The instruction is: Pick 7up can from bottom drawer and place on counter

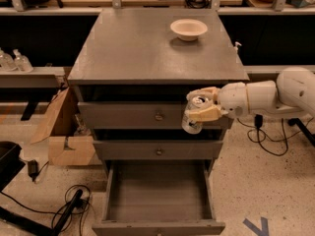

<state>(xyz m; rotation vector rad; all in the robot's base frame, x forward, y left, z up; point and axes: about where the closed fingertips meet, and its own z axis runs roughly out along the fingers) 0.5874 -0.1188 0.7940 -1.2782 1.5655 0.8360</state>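
Observation:
My gripper [201, 107] is shut on the 7up can [194, 116], a pale silver-and-green can with a shiny lid. It holds the can upright in the air in front of the top drawer's front panel, just below the counter's [142, 48] front edge, toward the right side. My white arm comes in from the right. The bottom drawer [158, 196] is pulled open below and its tray looks empty.
A cream bowl [188, 29] sits at the back right of the counter. A cardboard box [66, 132] stands on the floor left of the cabinet. Cables lie on the floor at the lower left and right. Wooden workbenches run behind.

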